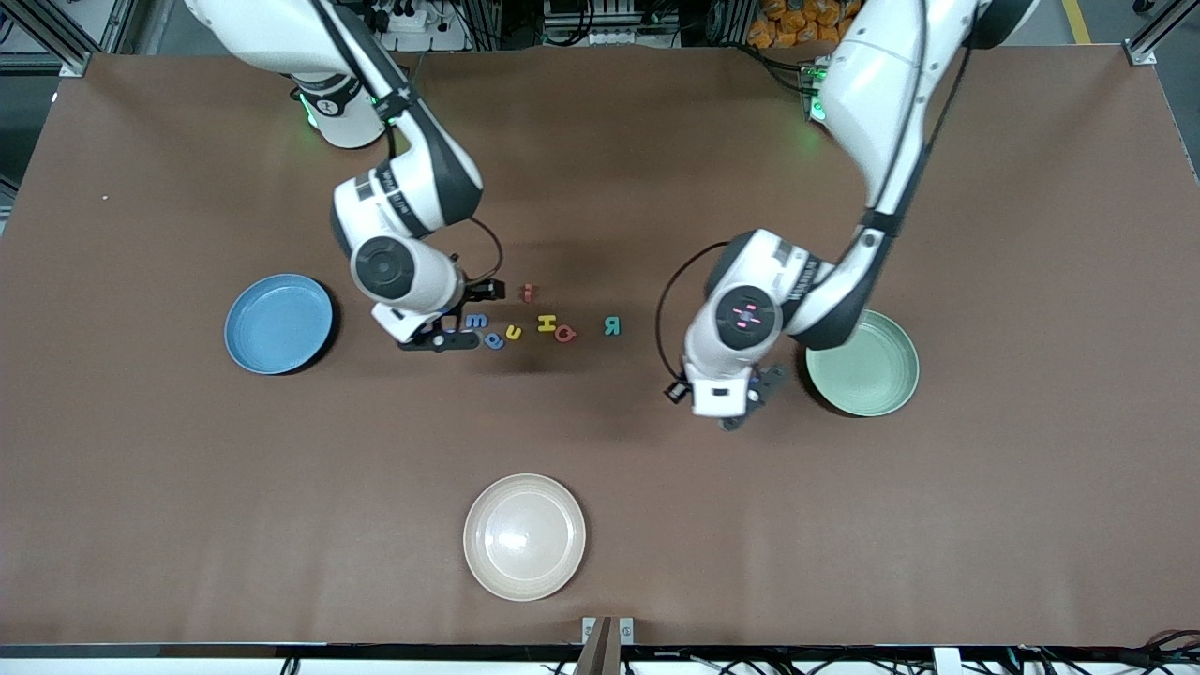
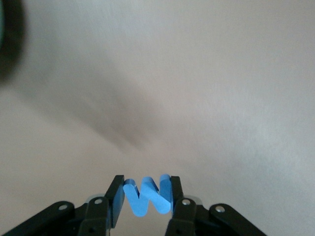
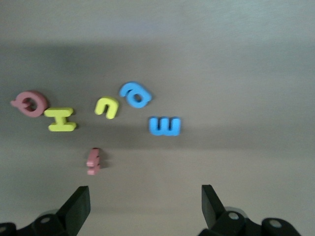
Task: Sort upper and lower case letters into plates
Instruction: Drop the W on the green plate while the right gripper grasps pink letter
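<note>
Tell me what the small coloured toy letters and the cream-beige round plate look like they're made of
Small coloured toy letters, such as the blue m and yellow H: probably foam or soft plastic; thick, round-edged, matte, without glints. The blue zigzag letter pinched in the left gripper looks the same. Cream-beige round plate: likely glazed ceramic or glossy melamine; smooth, with a bright reflection in its centre.

Blue W (image 2: pixel 147 197) pinched upright between left fingers (image 2: pixel 117 199) beside mint plate (image 1: pixel 877 370).

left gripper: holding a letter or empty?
Holding. In the left wrist view the left gripper is shut on a small blue zigzag toy letter, clamped between its two black fingers, near the mint green plate.
</note>
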